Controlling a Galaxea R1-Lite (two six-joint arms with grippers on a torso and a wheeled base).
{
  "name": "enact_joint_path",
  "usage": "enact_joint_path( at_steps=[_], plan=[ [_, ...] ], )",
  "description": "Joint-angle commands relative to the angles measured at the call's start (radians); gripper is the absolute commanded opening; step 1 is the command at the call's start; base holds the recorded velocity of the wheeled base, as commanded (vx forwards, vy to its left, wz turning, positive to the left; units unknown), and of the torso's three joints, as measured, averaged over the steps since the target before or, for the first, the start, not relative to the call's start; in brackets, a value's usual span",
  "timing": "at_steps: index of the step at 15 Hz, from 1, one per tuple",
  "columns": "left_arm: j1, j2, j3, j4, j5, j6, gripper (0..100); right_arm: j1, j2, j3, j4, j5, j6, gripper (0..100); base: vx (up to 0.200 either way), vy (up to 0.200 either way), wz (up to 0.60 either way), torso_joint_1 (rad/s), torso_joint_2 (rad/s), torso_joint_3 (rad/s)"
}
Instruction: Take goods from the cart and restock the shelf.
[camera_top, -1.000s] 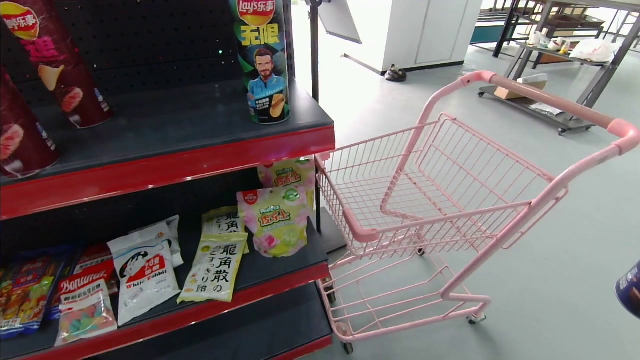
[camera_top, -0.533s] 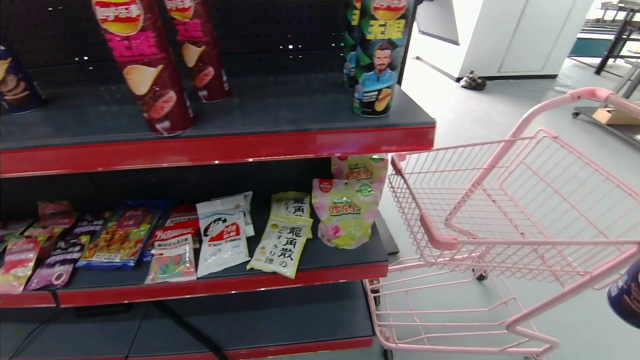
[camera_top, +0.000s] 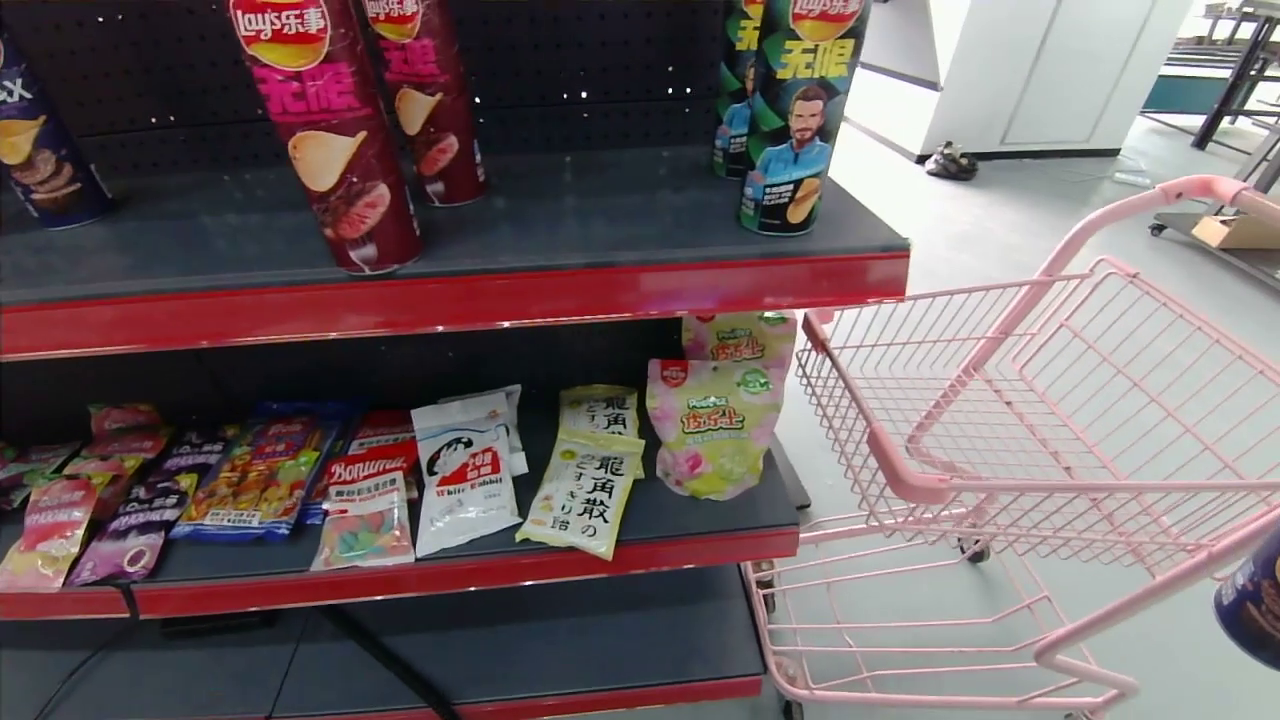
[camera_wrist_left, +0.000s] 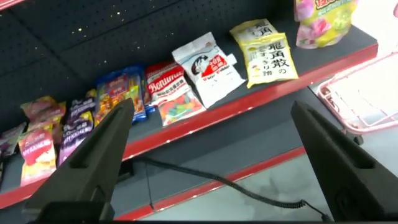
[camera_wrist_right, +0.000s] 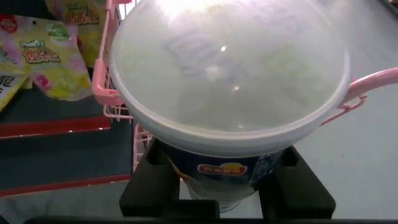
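At the right edge of the head view, a dark blue can (camera_top: 1255, 610) hangs low by the handle end of the pink cart (camera_top: 905, 470). It sits in much the same spot of the picture as half a second ago. Everything else has slid slightly rightward because the camera has swung left, so a little more of the shelf (camera_top: 450, 300) shows and less of the cart. The goods themselves lie arranged as before.

The right gripper (camera_wrist_right: 224, 186) is clamped on the can's body, well apart from the shelf. Its blocky black fingers (camera_wrist_right: 155, 186) press either side below a round, translucent plastic lid (camera_wrist_right: 230, 81) with a soft sheen. The left gripper (camera_wrist_left: 211, 109) is spread wide and holds nothing. Its two matte black, wedge-shaped fingers frame the lower tier, and a thin black cable (camera_wrist_left: 236, 190) lies on the board beneath.

The shelf has flat dark boards with glossy red front lips and a perforated black back panel. Tall smooth cylinders stand on the upper board: maroon tubes (camera_top: 335, 140), green tubes (camera_top: 800, 120) at the right end and a navy tube (camera_top: 45, 150) at the far left. Flat, crinkly packets lie on the lower board, among them a white bag (camera_top: 465, 480), a pale yellow packet (camera_top: 585, 490) and a pink-and-green pouch (camera_top: 715, 430) that leans more upright. The cart is thin pink wire mesh with a rounded tubular handle.
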Motion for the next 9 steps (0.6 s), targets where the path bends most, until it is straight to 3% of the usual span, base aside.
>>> enact_joint_path(
  at_steps=[1,7,9],
  plan=[
    [-0.001,0.0,-0.005,0.001,0.001,0.0,100,-0.001,-0.01,0.004,0.0,0.0,0.0,0,0.0,0.2,0.0,0.012,0.01,-0.002],
    [-0.001,-0.027,-0.008,0.001,0.001,0.0,100,0.0,-0.05,0.021,0.007,0.0,-0.003,0,0.0,0.2,0.0,0.013,0.0,0.005],
    [-0.001,-0.03,-0.01,0.001,0.001,0.002,100,-0.001,-0.053,0.028,0.006,-0.003,-0.012,0,0.0,0.0,0.0,0.0,0.0,0.0]
  ],
)
